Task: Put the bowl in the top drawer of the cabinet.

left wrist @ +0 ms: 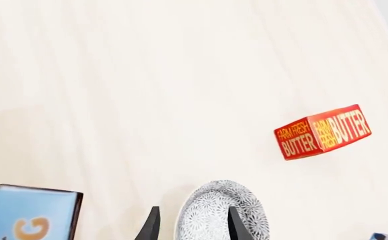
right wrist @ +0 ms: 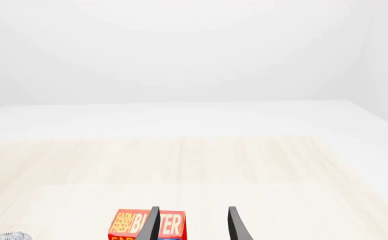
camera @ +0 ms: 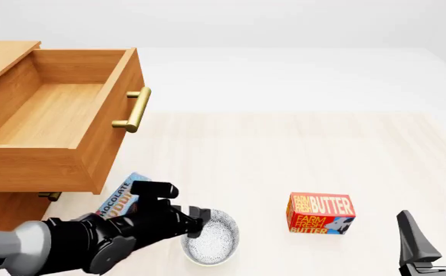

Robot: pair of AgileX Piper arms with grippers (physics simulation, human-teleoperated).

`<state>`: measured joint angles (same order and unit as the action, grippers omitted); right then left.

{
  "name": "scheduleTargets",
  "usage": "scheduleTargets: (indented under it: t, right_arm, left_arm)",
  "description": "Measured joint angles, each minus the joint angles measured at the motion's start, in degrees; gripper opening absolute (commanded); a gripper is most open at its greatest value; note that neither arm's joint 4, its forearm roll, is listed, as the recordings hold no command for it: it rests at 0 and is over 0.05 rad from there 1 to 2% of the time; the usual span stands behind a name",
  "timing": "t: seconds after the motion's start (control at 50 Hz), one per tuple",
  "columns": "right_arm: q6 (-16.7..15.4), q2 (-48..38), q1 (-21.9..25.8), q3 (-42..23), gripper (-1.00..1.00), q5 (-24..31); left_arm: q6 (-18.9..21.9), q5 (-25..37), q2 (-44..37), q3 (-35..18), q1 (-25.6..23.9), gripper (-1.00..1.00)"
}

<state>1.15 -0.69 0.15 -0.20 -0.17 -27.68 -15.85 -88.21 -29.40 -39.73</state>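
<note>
The speckled white bowl [camera: 214, 244] sits on the table near the front edge. My left gripper [camera: 197, 225] hangs over the bowl's left rim, open. In the left wrist view the bowl [left wrist: 214, 207] has its rim between the two dark fingers [left wrist: 150, 227], one outside and one over the inside. The top drawer [camera: 50, 112] of the wooden cabinet [camera: 4, 210] stands pulled out at the left, with nothing in it, its brass handle [camera: 133, 109] facing right. My right gripper [camera: 431, 237] is open at the front right, holding nothing.
A red butter box [camera: 320, 213] lies right of the bowl and shows behind the right gripper [right wrist: 192, 226] as the butter box [right wrist: 132, 224]. A blue chocolate box [camera: 122, 198] leans under the open drawer. The lower drawer's handle [camera: 49, 196] peeks out below.
</note>
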Motion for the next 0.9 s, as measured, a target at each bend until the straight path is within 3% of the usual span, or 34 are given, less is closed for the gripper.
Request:
scheduleTargets:
  t: [0.9]
  right_arm:
    - [0.0, 0.0, 0.0, 0.0, 1.0, 0.0]
  left_arm:
    - [-3.8, -7.6, -10.0, 1.1, -1.7, 1.0]
